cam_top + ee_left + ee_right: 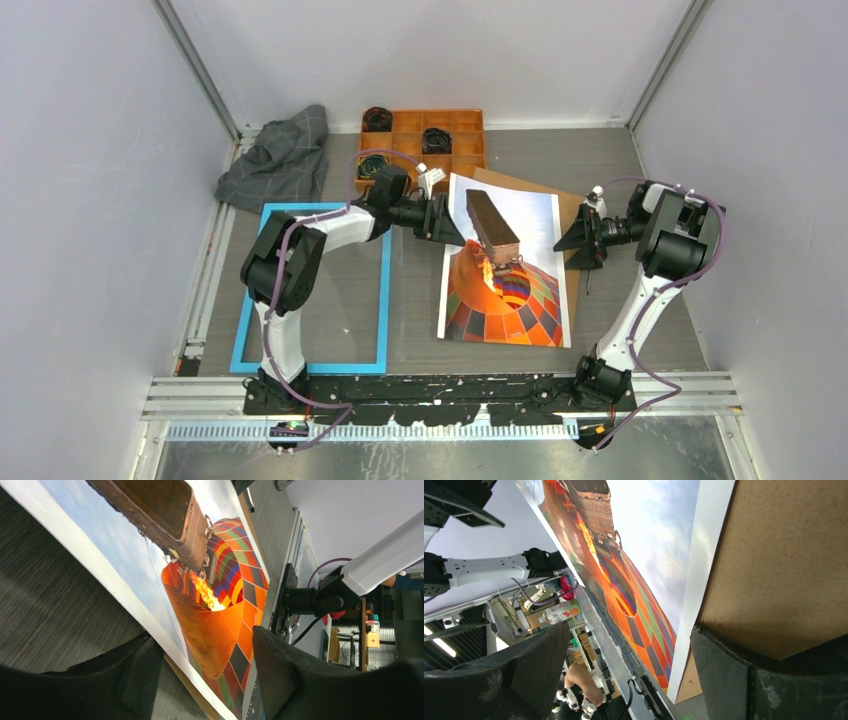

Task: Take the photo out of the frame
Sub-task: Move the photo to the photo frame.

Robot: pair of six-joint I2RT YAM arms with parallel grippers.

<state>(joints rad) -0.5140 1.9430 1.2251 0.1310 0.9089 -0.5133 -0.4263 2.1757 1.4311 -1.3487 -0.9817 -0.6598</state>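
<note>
Plain white walls (420, 50) enclose a grey wood-grain tabletop (620, 160).

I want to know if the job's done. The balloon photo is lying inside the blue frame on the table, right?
No. The top view shows the photo lying on the table beside the blue frame, to its right, not inside it.

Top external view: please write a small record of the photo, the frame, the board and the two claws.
photo: outside the frame, face up on the backing board
frame: lying flat, left of the photo, empty
backing board: under the photo, brown edge showing right
left claw: open, at photo's left edge
right claw: open, beside board's right edge
</note>
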